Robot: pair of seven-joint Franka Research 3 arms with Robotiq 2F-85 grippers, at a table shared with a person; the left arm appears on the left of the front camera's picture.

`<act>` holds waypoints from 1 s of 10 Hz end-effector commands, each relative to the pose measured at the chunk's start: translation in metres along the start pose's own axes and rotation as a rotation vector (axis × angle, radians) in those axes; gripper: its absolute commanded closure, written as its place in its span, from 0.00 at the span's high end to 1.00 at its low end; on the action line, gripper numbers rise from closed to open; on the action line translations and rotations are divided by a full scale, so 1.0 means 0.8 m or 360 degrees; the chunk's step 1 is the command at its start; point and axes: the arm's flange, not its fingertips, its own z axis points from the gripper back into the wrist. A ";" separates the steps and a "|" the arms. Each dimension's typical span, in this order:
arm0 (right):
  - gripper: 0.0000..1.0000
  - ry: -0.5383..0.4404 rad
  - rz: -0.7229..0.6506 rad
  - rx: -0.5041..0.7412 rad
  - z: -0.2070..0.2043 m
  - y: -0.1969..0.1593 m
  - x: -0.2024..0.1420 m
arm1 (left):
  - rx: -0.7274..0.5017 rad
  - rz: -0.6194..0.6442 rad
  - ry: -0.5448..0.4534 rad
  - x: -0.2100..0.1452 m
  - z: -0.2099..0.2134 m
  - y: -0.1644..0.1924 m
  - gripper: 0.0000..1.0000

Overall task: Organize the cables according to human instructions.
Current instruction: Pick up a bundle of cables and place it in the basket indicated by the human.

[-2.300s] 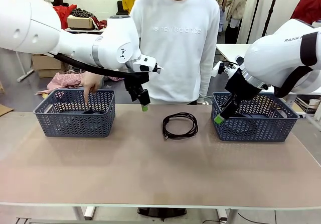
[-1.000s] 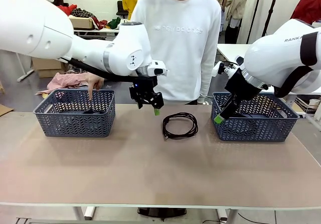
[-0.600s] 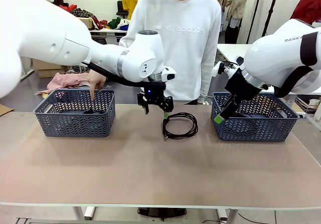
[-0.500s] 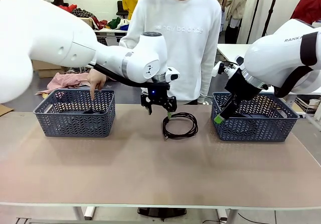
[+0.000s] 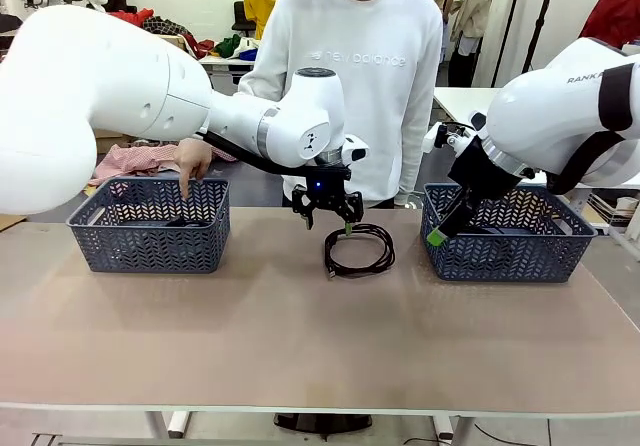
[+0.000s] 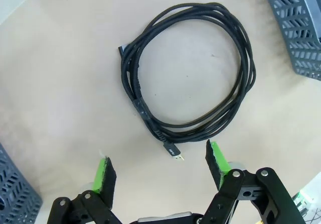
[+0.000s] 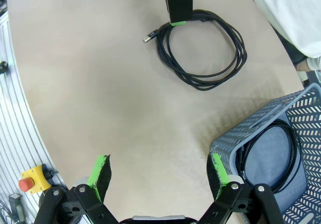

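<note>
While the person's hand (image 5: pixel 188 162) points a finger into the left basket (image 5: pixel 150 224), the left pincer (image 5: pixel 329 215) hovers spread just above the near edge of a coiled black cable (image 5: pixel 359 249) lying mid-counter (image 5: pixel 300 336) between the baskets. Its green pads (image 6: pixel 106 174) flank the cable's plug end without touching. The right pincer (image 5: pixel 441 228) hangs spread beside the right basket (image 5: pixel 508 234), which holds another cable (image 7: pixel 273 153).

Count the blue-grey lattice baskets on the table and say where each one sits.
2. The left basket sits at the table's left end, where the person's hand points into it. The right basket sits at the right end. No others show.
</note>
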 end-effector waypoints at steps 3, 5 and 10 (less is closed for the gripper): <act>1.00 -0.0003 -0.0001 -0.0006 0.000 0.001 0.001 | 0.0033 0.0162 -0.0061 0.002 -0.003 0.002 0.96; 1.00 -0.0003 -0.0001 -0.0006 0.000 0.001 0.001 | 0.0070 0.0313 -0.0101 0.007 -0.014 -0.003 0.96; 1.00 -0.0003 -0.0001 -0.0006 0.000 0.001 0.001 | 0.0162 0.0478 -0.0146 0.010 -0.051 -0.003 0.96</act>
